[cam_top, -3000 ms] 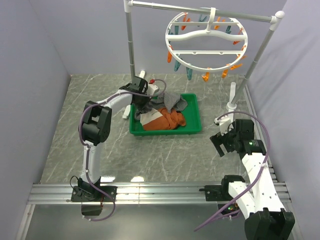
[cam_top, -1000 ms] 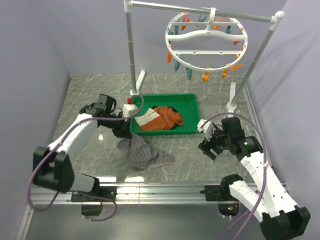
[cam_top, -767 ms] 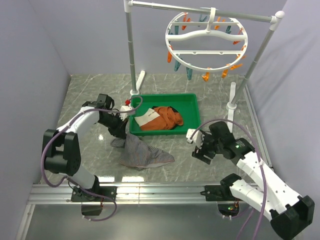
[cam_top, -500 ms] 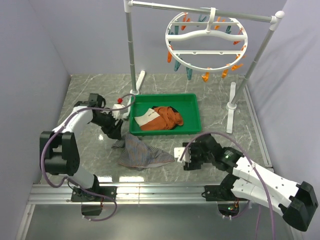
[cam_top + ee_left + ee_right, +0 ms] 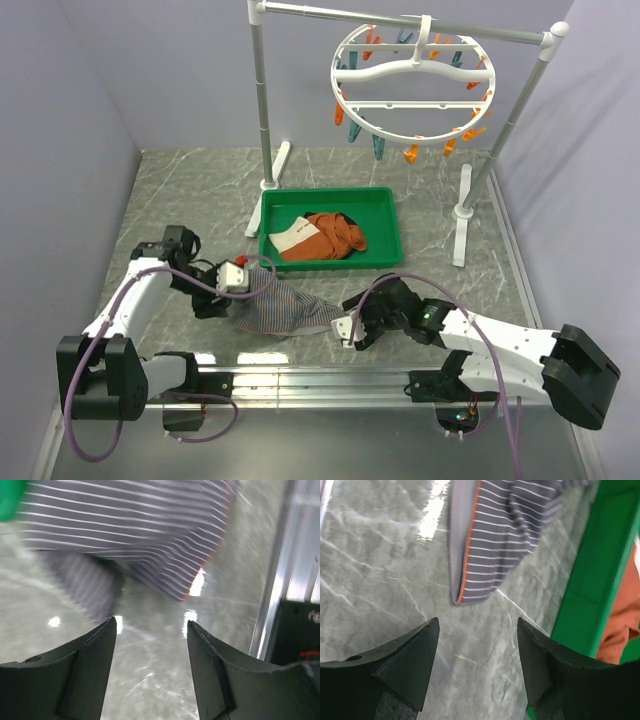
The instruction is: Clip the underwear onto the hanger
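The underwear (image 5: 282, 310), grey with fine stripes and an orange-edged hem, lies crumpled on the table in front of the tray. My left gripper (image 5: 225, 298) is low at its left side. In the left wrist view this gripper (image 5: 151, 622) is open and empty, with the underwear (image 5: 150, 530) just ahead of its tips. My right gripper (image 5: 347, 330) is low at the cloth's right side. It too is open (image 5: 478, 621), and a folded corner of the underwear (image 5: 495, 535) lies just beyond it. The hanger (image 5: 385, 129) hangs from the back rail with its orange and teal pins.
A green tray (image 5: 330, 263) behind the underwear holds an orange-rust garment (image 5: 340, 235) and a white cloth (image 5: 295, 237). Its wall (image 5: 600, 565) runs close behind my right gripper. Rack posts (image 5: 262, 100) stand at the back. The metal rail (image 5: 320, 380) borders the near edge.
My left gripper opened and let the underwear drop on the table, then drew back toward the near left. The right arm swung low and leftward to the cloth's right edge.
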Action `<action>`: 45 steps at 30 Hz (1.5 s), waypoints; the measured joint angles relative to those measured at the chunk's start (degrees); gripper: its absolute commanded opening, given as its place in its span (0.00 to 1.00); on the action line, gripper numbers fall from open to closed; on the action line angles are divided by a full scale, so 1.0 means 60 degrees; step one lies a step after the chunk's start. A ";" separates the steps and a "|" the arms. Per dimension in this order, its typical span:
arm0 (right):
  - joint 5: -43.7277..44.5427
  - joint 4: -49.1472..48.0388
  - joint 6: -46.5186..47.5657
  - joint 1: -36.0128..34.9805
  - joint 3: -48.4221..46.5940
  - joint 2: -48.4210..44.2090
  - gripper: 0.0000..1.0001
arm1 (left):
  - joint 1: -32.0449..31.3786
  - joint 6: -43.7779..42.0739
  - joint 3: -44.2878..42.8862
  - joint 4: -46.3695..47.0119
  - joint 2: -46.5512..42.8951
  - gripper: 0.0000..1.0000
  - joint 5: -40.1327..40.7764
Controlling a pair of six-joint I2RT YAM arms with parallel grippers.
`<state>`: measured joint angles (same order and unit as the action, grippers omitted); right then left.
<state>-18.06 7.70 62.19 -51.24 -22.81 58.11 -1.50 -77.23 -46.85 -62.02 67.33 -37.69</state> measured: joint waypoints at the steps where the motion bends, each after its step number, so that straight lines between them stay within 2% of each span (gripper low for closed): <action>1: -0.0066 -0.0047 0.0186 -0.0040 0.0000 0.0178 0.70 | -0.0036 -0.0255 0.0255 -0.0004 0.0000 0.63 0.0069; 9: -0.0324 -0.0237 0.1490 -0.0233 -0.0007 0.0973 0.62 | -0.0816 -0.1869 0.1679 0.0667 -0.0404 0.57 0.0732; 17: -0.0321 -0.0379 0.2419 -0.0295 -0.0280 0.1996 0.43 | -0.1515 -0.2339 0.2073 0.1636 -0.0237 0.60 0.0849; 20: -0.0313 -0.0379 0.2699 -0.0306 -0.0382 0.2226 0.21 | -0.1585 -0.2484 0.2164 0.1982 -0.0098 0.61 0.0849; 21: -0.0310 -0.0372 0.2747 -0.0310 -0.0426 0.2320 0.07 | -0.1599 -0.2517 0.2167 0.2036 -0.0058 0.61 0.0849; 23: -0.0295 -0.0361 0.2805 -0.0313 -0.0506 0.2521 0.01 | -0.1610 -0.2572 0.2167 0.2182 0.0033 0.61 0.0845; 31: -0.0302 -0.0255 0.2637 -0.0313 -0.0667 0.2623 0.00 | -0.1625 -0.3523 0.2397 0.2433 0.0138 0.61 0.0845; 39: -0.0433 0.0087 0.2106 -0.0313 -0.1206 0.2506 0.00 | -0.1636 -0.4929 0.2991 0.2397 -0.0590 0.52 0.0860; 42: -0.0441 0.0113 0.2018 -0.0310 -0.1209 0.2448 0.00 | -0.1661 -0.5195 0.3111 0.2437 -0.0692 0.44 0.0860; 45: -0.0441 0.0164 0.1872 -0.0310 -0.1209 0.2448 0.00 | -0.1727 -0.5337 0.3122 0.2568 -0.0532 0.29 0.0838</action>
<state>-20.71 8.69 73.43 -53.10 -30.06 72.79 -11.86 -109.25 -28.12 -46.61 64.14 -32.67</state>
